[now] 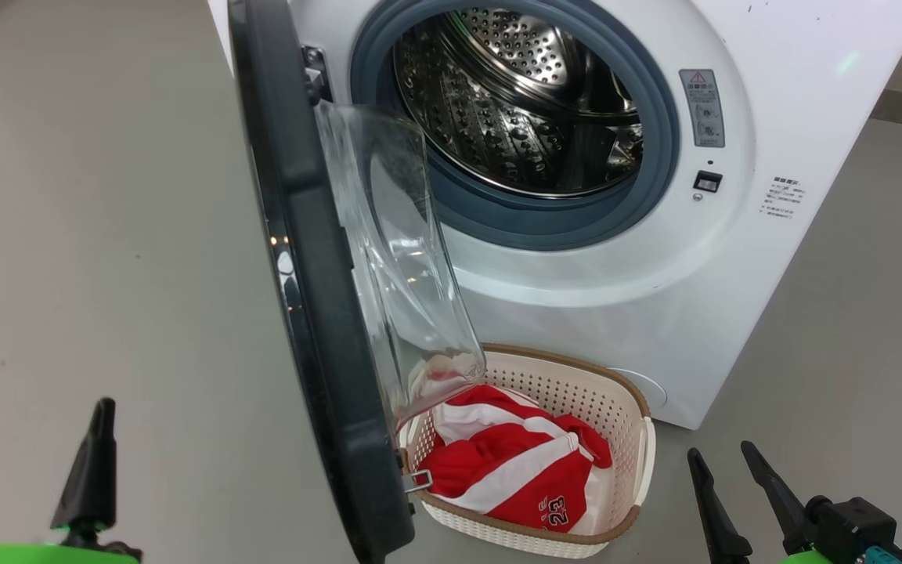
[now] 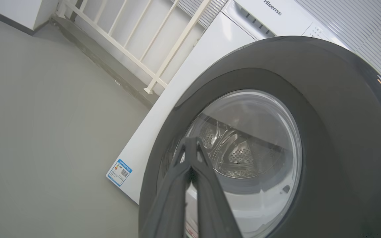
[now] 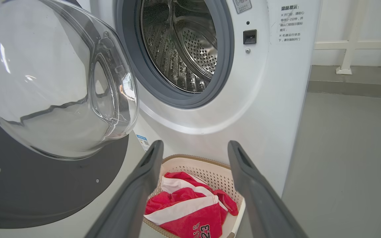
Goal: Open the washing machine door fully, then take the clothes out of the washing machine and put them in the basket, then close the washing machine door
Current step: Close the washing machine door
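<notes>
The washing machine (image 1: 733,258) stands with its door (image 1: 302,274) swung out, edge-on in the head view. The clear glass bowl (image 1: 404,258) faces the bare steel drum (image 1: 521,102). In the basket (image 1: 639,407) below the opening lie the red and white clothes (image 1: 514,470), one showing "23". My left gripper (image 1: 105,407) is shut and holds nothing, on the outer side of the door. In the left wrist view its closed tips (image 2: 190,142) point at the door's black rim (image 2: 326,132) and window. My right gripper (image 1: 719,450) is open, right of the basket, and it (image 3: 195,148) frames the clothes (image 3: 184,205).
Grey floor lies on both sides of the machine. A white railing (image 2: 137,36) runs along the wall behind it. A blue label (image 2: 119,172) sits low on the machine's front. The door hangs over the basket's left part.
</notes>
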{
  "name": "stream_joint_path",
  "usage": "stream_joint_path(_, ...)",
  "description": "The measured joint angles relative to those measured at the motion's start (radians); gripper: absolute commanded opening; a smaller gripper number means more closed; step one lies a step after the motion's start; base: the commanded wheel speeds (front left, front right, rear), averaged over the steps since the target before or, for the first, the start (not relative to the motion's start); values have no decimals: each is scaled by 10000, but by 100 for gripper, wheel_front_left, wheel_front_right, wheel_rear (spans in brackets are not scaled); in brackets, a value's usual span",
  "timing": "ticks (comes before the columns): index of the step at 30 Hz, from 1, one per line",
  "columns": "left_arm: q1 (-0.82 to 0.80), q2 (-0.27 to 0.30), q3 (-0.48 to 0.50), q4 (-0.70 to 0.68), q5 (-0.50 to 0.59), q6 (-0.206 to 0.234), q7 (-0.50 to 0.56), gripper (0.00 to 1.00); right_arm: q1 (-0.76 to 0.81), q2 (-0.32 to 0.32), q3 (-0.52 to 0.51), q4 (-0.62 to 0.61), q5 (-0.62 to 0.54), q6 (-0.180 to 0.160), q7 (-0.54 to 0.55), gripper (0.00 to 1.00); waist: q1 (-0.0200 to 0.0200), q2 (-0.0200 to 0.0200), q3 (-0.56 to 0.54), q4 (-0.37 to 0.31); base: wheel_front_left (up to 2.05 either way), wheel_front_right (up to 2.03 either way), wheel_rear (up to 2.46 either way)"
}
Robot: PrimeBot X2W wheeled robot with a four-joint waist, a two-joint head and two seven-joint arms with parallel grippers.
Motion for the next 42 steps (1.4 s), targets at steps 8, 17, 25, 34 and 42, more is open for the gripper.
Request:
stream_joint_path(8,-222,1613,-1091,-1129,-4428,2,796,0,-2,-6,-8,-13,0,0,0,100,0,0,117,-139,0,0,0)
stream_joint_path(17,-166,1939,-750,-2591,-7538,2,3827,0,-3,-4,-12,-19,0,0,0,100,0,0,170,-195,0,0,0)
stream_joint_path(25,326,957,217,-3103,-8489,2,7547,0,-5,-6,-21,-40,0,0,0,100,0,0,293,-178,0,0,0)
stream_joint_path(34,261,-102,1321,-2861,-7896,2,9285,0,-52,-13,-29,-48,0,0,0,100,0,0,438,-246,0,0,0)
stream_joint_path(42,-206,-934,1657,-2708,-7087,2,10034,0,-239,-19,-36,-79,0,0,0,100,0,0,590,-360,0,0,0)
